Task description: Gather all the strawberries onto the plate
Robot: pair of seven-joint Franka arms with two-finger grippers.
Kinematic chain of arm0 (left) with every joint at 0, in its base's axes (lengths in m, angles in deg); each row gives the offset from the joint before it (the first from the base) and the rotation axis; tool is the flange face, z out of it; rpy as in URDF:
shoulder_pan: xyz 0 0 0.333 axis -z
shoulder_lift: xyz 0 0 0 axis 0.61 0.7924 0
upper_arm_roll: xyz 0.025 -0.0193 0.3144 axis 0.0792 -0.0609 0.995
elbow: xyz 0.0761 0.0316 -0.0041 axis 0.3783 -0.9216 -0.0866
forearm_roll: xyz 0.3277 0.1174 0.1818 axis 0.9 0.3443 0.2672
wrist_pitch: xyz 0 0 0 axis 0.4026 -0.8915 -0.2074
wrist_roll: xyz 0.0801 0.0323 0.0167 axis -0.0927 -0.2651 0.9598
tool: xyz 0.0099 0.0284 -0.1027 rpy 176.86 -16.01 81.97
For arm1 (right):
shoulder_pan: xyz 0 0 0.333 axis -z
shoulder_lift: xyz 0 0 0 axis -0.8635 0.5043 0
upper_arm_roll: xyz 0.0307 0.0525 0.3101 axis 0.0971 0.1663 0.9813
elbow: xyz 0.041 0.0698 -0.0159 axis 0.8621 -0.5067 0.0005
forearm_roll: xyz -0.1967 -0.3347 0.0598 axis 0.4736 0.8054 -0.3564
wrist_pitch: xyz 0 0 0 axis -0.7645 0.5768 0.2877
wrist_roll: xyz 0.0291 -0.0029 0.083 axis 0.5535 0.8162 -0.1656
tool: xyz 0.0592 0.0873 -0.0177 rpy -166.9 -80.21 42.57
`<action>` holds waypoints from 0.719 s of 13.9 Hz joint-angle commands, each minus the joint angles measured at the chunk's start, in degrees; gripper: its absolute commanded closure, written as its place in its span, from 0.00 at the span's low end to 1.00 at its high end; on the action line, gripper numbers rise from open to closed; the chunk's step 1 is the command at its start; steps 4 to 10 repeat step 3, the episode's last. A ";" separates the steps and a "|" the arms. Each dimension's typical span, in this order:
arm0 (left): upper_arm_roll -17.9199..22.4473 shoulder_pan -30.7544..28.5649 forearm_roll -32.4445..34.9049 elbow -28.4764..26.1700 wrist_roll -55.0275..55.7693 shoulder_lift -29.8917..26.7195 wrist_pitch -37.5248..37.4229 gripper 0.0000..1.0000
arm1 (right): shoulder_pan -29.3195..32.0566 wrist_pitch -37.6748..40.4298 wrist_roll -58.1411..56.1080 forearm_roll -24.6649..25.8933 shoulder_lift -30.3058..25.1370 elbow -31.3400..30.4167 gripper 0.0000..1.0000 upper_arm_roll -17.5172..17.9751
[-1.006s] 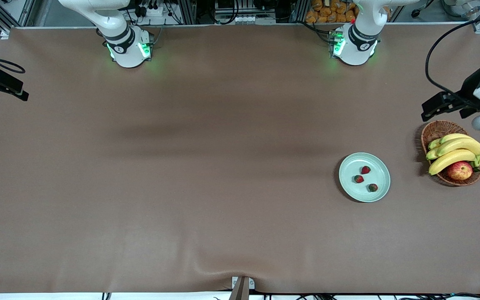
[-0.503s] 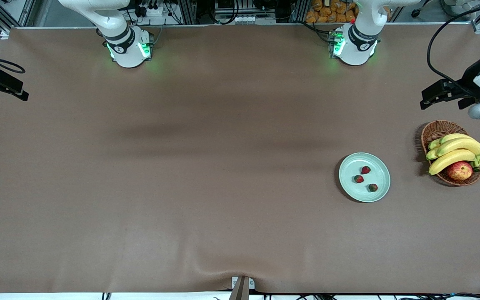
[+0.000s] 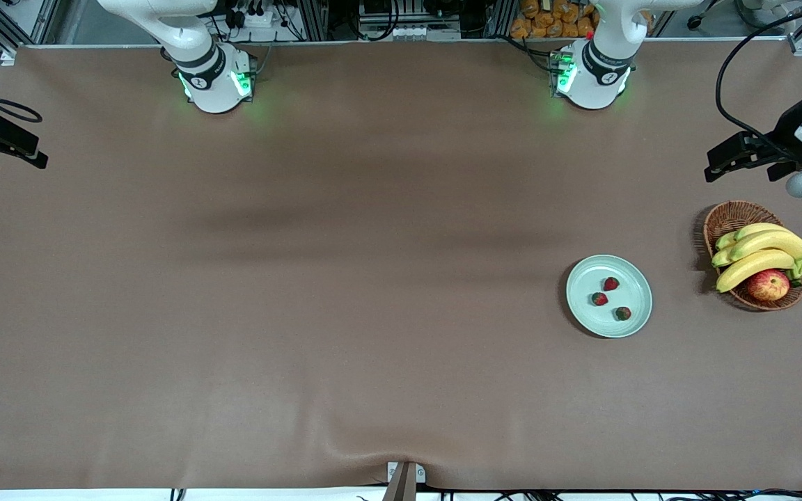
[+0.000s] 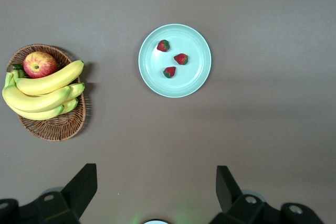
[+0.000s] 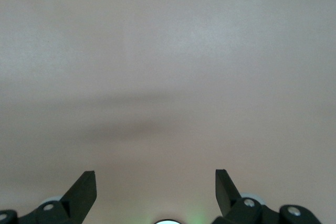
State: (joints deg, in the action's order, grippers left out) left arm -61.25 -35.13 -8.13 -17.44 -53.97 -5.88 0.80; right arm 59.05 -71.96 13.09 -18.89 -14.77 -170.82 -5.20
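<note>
Strawberries (image 3: 610,298), all three, lie inside the plate (image 3: 641,306), so the collecting looks done. The right tool (image 5: 156,192) waits wide open and empty over bare bench (image 3: 303,278), well apart from the fruit. The left tool (image 4: 156,192) hangs high, also wide open and empty; the plate sits below and ahead of it, beside the basket (image 3: 729,217), making it the nearer arm.
</note>
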 commanded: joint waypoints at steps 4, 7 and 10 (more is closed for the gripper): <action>-0.27 0.70 1.03 -0.11 0.05 -1.35 0.38 0.00 | 0.40 0.36 0.05 -0.57 0.42 0.86 0.00 0.26; -0.27 0.70 1.03 -0.11 0.05 -1.35 0.38 0.00 | 0.40 0.36 0.05 -0.57 0.42 0.86 0.00 0.26; -0.27 0.70 1.03 -0.11 0.05 -1.35 0.38 0.00 | 0.40 0.36 0.05 -0.57 0.42 0.86 0.00 0.26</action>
